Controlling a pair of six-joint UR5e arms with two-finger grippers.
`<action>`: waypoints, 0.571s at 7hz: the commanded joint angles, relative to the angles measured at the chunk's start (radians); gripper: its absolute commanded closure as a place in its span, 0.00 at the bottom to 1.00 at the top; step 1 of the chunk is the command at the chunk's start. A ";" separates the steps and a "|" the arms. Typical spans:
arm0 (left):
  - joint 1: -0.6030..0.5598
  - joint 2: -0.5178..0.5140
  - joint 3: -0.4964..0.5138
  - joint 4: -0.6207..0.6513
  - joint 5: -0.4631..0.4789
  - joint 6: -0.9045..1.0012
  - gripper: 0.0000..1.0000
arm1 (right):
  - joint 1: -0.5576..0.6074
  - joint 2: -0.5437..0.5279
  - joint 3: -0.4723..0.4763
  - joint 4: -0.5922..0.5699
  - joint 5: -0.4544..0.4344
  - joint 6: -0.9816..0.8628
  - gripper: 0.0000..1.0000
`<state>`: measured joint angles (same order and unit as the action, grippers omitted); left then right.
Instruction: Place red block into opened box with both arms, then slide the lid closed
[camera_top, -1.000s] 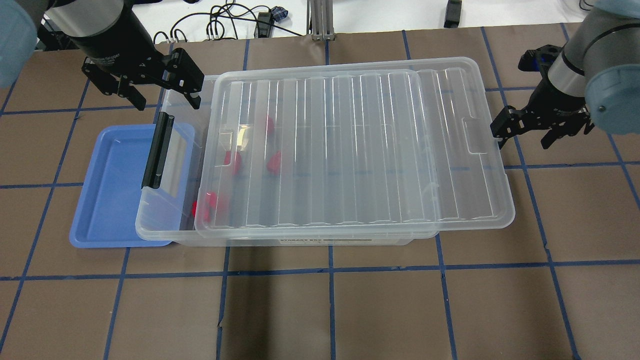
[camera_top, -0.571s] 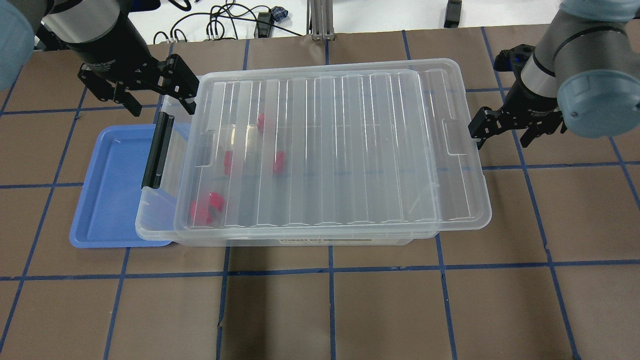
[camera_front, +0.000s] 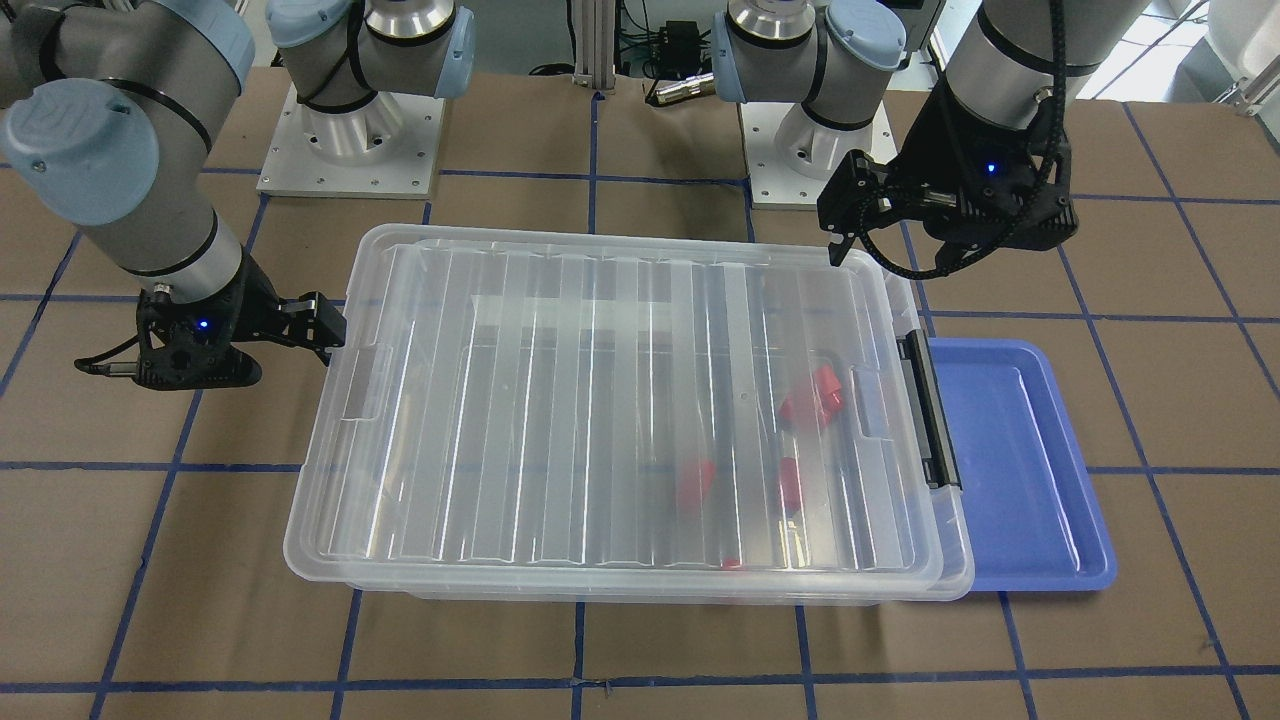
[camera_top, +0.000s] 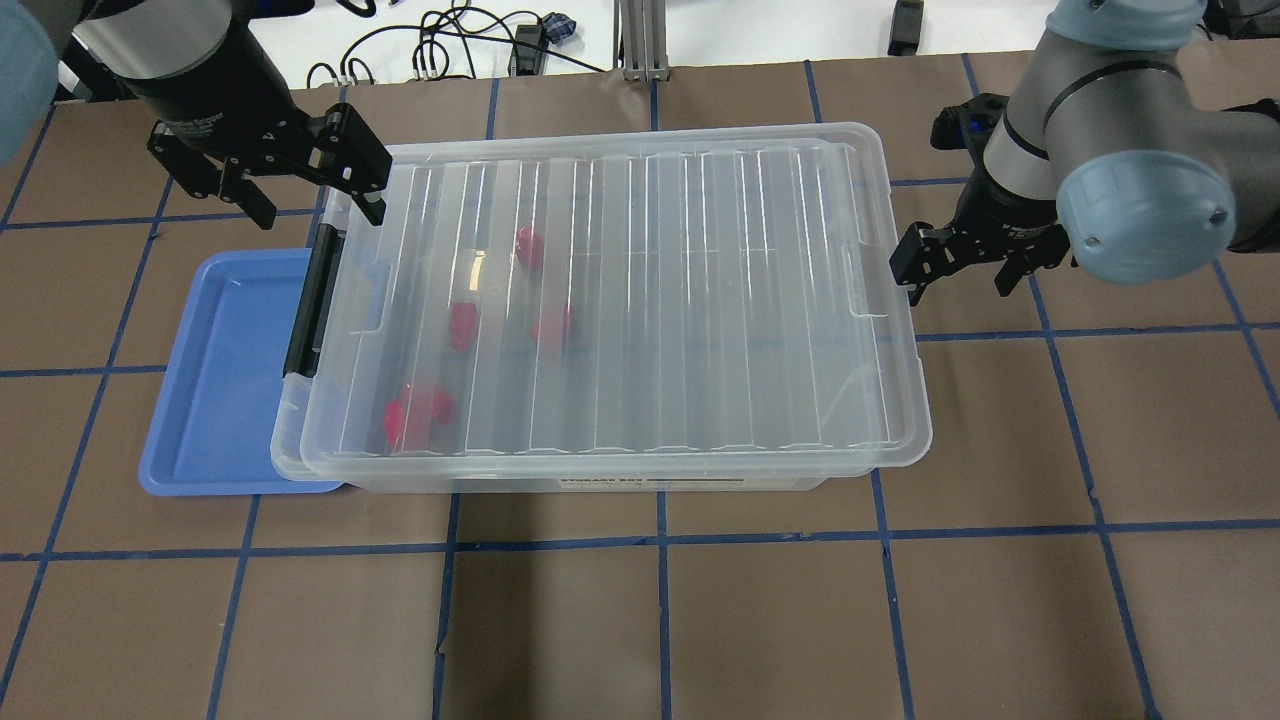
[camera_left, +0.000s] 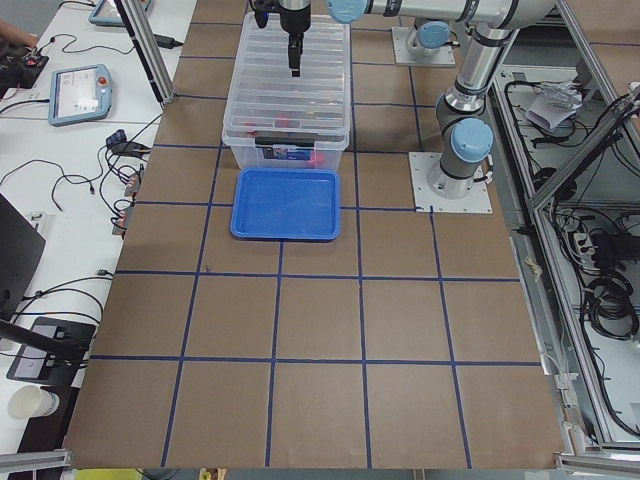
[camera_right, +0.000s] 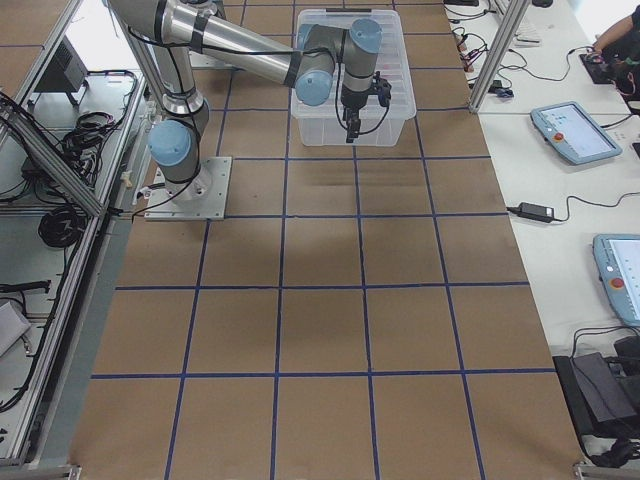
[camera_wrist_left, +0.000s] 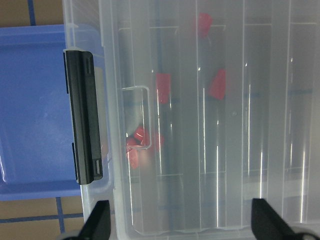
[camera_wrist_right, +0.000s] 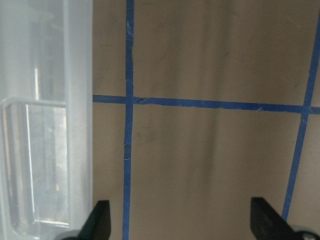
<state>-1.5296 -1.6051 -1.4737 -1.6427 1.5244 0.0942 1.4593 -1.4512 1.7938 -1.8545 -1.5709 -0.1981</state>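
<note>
The clear box (camera_top: 600, 482) stands mid-table with the ribbed lid (camera_top: 700, 300) lying flat on it, covering nearly all of it. A narrow strip of rim and the black latch bar (camera_top: 314, 300) show at its left end. Several red blocks (camera_top: 553, 325) lie inside under the lid, also seen through it in the left wrist view (camera_wrist_left: 162, 87). My left gripper (camera_top: 312, 205) hangs open over the box's far left corner, holding nothing. My right gripper (camera_top: 955, 278) is open, one finger (camera_top: 908, 270) against the lid's right short edge (camera_wrist_right: 75, 125).
A shallow blue tray (camera_top: 220, 380) lies partly under the box's latch end. Cables (camera_top: 450, 45) and a metal post sit beyond the table's far edge. Brown table with blue grid lines stretches in front of the box and to its right.
The lid has slid left toward the latch end, now covering the red blocks and most of the opening. My right gripper has moved left with the lid's edge. The left gripper shifted only slightly.
</note>
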 joint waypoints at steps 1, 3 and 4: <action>0.000 0.001 0.003 0.000 0.000 0.001 0.00 | 0.003 0.003 -0.072 0.008 0.000 -0.010 0.00; 0.000 0.001 0.003 0.001 0.002 0.001 0.00 | 0.036 -0.015 -0.239 0.161 -0.003 0.003 0.00; 0.000 -0.001 0.003 0.001 0.002 0.001 0.00 | 0.077 -0.018 -0.317 0.264 -0.006 0.011 0.00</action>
<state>-1.5294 -1.6047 -1.4711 -1.6415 1.5261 0.0951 1.4964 -1.4640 1.5735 -1.7086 -1.5743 -0.1969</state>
